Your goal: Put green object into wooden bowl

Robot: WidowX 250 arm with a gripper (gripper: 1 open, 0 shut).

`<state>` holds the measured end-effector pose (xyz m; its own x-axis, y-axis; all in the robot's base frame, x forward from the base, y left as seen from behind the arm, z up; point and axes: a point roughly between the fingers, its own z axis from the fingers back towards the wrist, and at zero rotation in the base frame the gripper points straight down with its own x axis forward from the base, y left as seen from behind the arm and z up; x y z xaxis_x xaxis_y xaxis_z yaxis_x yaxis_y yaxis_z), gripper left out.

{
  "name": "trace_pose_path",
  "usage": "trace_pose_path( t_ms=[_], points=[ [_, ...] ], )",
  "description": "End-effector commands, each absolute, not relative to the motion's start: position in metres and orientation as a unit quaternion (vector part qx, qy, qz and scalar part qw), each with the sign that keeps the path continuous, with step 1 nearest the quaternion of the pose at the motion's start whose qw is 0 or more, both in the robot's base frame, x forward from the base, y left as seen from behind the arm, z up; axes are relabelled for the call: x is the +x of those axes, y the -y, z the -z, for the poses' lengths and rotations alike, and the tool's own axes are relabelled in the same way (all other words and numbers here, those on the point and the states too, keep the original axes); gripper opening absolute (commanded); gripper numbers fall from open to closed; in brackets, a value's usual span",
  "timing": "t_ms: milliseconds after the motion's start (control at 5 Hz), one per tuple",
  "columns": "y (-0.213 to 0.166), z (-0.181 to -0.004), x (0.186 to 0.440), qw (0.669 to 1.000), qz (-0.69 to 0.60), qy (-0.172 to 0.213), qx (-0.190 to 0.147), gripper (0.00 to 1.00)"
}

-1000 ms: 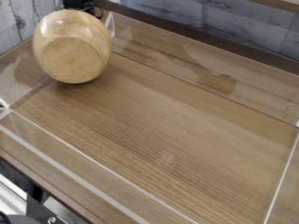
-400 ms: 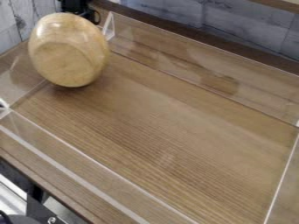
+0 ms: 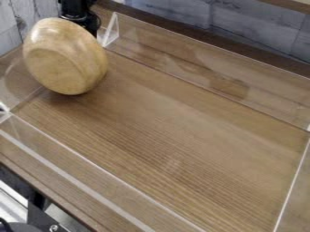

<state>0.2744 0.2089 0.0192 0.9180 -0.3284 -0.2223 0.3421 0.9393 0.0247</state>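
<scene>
We see a lab-style test bench: a wood-grain tabletop point(image 3: 182, 136) fenced by clear acrylic walls point(image 3: 158, 63), with a grey plank-patterned backdrop point(image 3: 255, 23) just behind those walls.

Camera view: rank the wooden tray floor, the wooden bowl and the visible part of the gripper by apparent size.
1. wooden tray floor, fills most of the frame.
2. wooden bowl, tilted, underside facing the camera.
3. gripper, only a small dark part shows at the top edge, so its true size is unsure.
</scene>
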Motion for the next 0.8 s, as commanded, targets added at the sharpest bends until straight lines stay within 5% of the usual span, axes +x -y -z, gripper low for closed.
trace_pose_path(
  t_ms=[0, 600],
  points=[
    [-0.2130, -0.0098, 0.2461, 0.979, 0.146, -0.137, 0.024, 0.00],
    [-0.2106, -0.0096, 0.2479, 0.964, 0.209, -0.155, 0.048, 0.00]
  ],
)
